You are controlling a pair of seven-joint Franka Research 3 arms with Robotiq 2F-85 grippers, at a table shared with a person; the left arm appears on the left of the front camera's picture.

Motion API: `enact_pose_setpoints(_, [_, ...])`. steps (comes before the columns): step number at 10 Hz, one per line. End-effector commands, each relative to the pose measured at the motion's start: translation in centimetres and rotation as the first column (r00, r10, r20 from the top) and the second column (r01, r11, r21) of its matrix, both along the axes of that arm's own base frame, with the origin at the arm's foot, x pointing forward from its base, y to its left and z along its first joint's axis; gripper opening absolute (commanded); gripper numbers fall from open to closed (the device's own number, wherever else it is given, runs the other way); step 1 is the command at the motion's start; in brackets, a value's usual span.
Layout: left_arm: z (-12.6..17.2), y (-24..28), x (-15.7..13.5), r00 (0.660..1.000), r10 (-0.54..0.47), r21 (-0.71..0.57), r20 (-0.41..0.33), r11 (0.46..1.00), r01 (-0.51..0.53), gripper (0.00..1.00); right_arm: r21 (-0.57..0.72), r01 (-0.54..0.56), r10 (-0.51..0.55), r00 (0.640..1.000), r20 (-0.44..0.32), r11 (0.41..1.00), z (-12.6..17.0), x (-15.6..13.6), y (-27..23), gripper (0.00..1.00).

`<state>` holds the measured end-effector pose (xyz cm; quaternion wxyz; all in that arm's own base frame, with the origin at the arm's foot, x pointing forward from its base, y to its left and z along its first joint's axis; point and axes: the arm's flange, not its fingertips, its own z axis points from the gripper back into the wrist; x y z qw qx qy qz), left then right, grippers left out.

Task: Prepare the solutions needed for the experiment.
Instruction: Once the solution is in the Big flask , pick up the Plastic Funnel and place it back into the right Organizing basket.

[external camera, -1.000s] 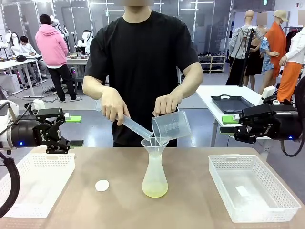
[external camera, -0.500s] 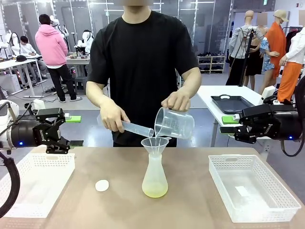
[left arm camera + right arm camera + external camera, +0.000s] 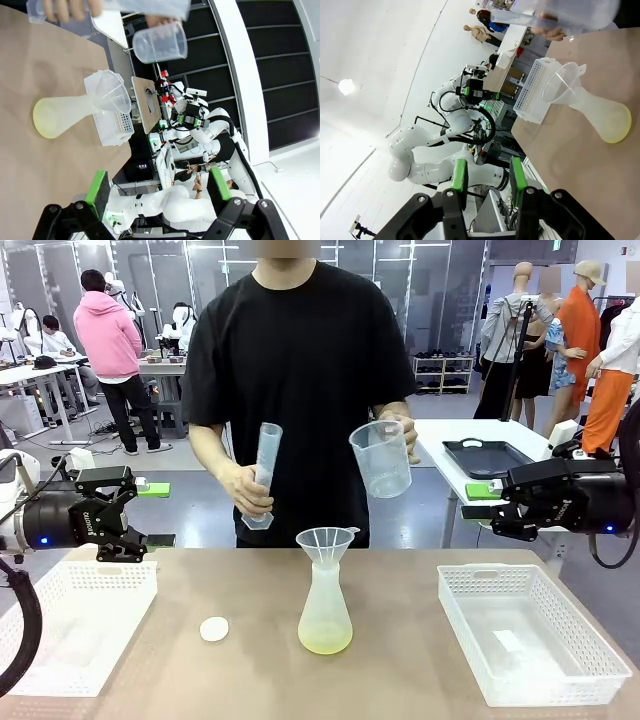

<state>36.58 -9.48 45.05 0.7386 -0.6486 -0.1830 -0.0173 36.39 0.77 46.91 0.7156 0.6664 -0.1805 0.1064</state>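
Standing flask (image 3: pixel 325 608): top-heavy under funnel (image 3: pixel 325 540); spilling solutions (image 3: pixel 325 643) if bumped.
Left gripper (image 3: pixel 160 512), 9 o'clock: fingers apart, empty.
Right gripper (image 3: pixel 474 502), 3 o'clock: fingers apart, empty.

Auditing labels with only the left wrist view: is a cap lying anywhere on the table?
Observer: None shows in that view; in the front view, a small white round cap lies on the brown table, on the robot's left of the translucent conical plastic flask.
Operator: Any basket on that side?
Observer: A white plastic mesh basket sits at the table's left end.
Operator: And the right end effector?
Observer: The right end effector is open, holding nothing.
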Motion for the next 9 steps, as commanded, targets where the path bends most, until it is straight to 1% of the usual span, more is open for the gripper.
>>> enact_pose_setpoints(1, [0.28, -0.23, 0.00, 1.000, 0.003, -0.024, -0.008, 1.000, -0.003, 1.00, 0.001, 0.001, -0.001, 1.000, 0.000, 1.000, 0.00, 0.00, -0.04, 0.44])
enact_pose_setpoints(9, [0.28, -0.23, 0.00, 1.000, 0.003, -0.024, -0.008, 1.000, -0.003, 1.00, 0.001, 0.001, -0.001, 1.000, 0.000, 1.000, 0.00, 0.00, -0.04, 0.44])
